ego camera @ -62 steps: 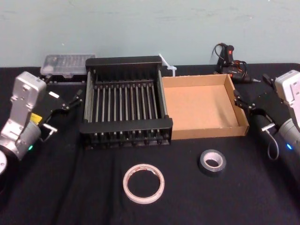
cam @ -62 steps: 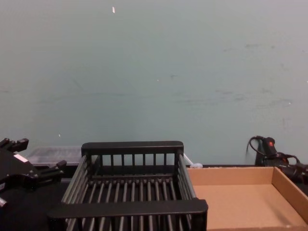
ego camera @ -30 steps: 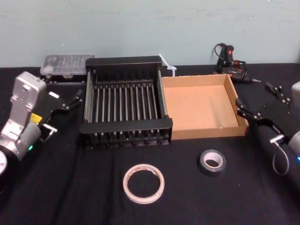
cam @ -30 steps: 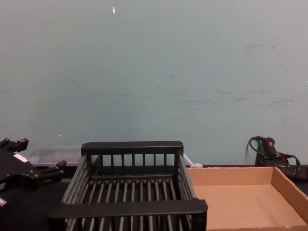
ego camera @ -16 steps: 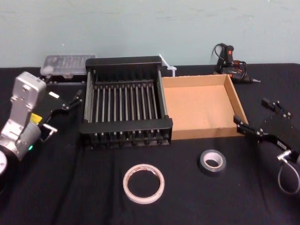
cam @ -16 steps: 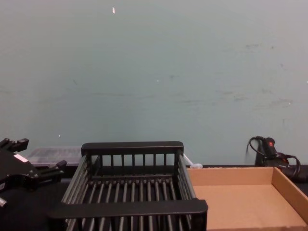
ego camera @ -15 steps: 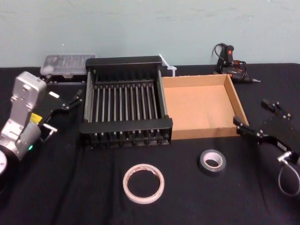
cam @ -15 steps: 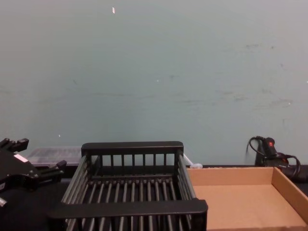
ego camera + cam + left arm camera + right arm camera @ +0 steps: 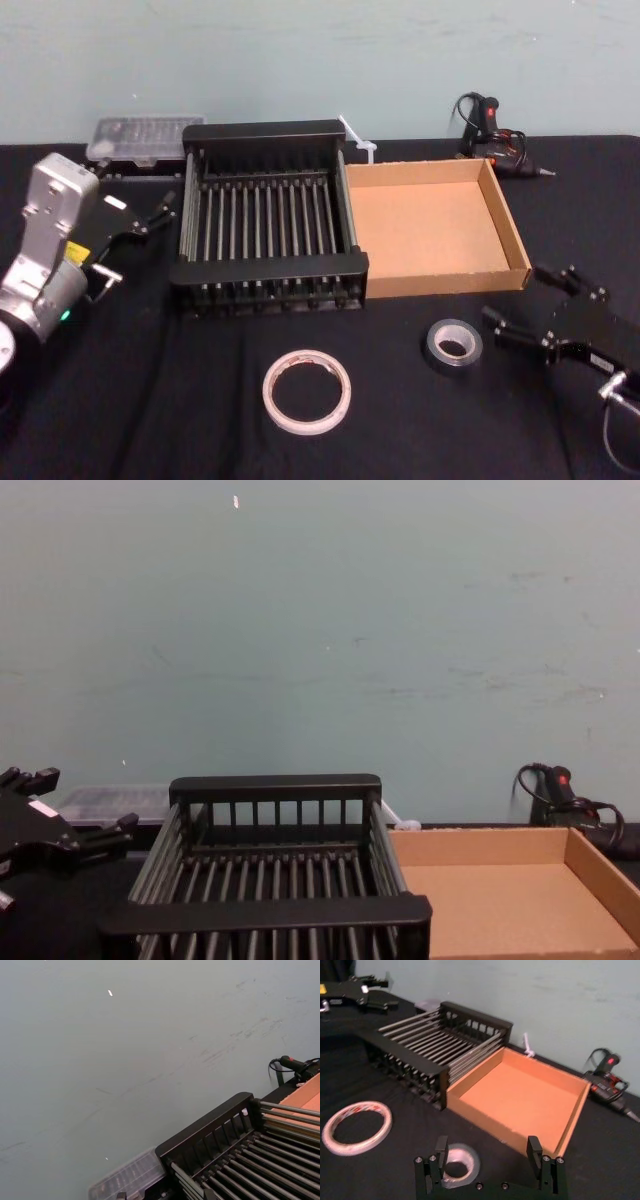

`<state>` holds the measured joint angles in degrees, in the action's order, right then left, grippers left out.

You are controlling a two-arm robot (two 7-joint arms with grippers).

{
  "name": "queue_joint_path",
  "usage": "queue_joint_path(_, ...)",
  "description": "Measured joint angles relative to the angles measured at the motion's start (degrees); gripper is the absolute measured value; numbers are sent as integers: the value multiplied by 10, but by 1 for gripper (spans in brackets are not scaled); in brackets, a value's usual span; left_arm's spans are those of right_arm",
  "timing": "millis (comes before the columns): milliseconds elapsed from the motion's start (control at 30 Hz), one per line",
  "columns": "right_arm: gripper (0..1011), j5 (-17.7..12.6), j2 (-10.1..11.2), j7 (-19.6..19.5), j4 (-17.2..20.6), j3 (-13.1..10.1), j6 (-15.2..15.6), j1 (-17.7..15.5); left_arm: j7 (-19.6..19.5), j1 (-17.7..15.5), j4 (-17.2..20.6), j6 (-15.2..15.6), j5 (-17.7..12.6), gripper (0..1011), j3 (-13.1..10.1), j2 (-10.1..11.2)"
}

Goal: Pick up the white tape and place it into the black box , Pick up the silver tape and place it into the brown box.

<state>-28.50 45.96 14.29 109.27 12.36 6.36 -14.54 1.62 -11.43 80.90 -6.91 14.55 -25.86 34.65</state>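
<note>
With fingers spread, the right end effector (image 9: 535,303) hovers just beside the silver tape (image 9: 452,344), and must next straddle and clamp it; the left end effector (image 9: 140,224) sits parked, open.

Two tape rolls, two boxes and two robot grippers are seen on a black table (image 9: 150,400).

A black box (image 9: 268,271) and a brown box (image 9: 430,230) are set side by side, touching. The white tape (image 9: 307,391) is laid flat in front of the black box. The silver tape (image 9: 455,345) is laid flat to its right, with the right gripper (image 9: 528,302) held just beside it, fingers spread. The left gripper (image 9: 160,210) is held left of the black box, fingers apart.
</note>
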Motion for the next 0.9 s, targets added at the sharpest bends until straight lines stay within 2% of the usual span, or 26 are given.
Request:
queue_joint_path(167, 1002, -12, -2, 15, 1, -1, 24, -5, 0, 0, 0, 0, 0, 1001, 0, 0)
queue_joint_path(300, 1002, -32, -13, 32, -10, -1, 48, -2, 0, 0, 0, 0, 0, 1001, 0, 0)
queue_joint_path(433, 1002, -40, -25, 42, -23, 0, 60, 4, 0, 0, 0, 0, 0, 1001, 0, 0)
queue_joint_path(667, 1002, -34, -42, 48, -43, 10, 69, 18, 0, 0, 0, 0, 0, 1001, 0, 0)
queue_joint_path(900, 1002, -8, -65, 50, -81, 31, 77, 49, 0, 0, 0, 0, 0, 1001, 0, 0)
